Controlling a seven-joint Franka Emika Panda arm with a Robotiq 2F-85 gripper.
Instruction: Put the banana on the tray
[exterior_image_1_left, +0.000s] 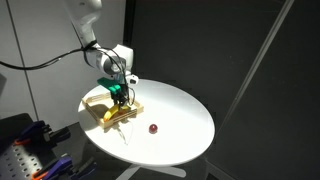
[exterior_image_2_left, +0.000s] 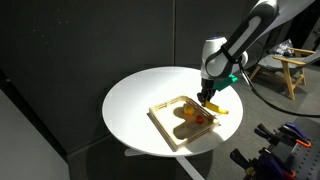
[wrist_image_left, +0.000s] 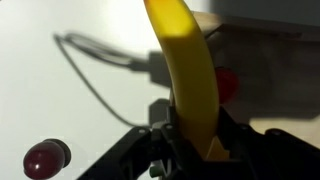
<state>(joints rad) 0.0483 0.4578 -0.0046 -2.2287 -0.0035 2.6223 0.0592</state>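
One gripper (wrist_image_left: 190, 140) is clamped tight on the banana (wrist_image_left: 188, 70), in the middle of the wrist view. In an exterior view, the banana is at the right edge of the tray (exterior_image_2_left: 165, 128). A small red fruit (wrist_image_left: 47, 158) sits lower left.

Exterior views overlook table (exterior_image_1_left: 185, 120), wrist close on banana (wrist_image_left: 190, 70)

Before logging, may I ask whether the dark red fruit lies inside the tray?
No, the dark red fruit sits on the white table, outside the tray.
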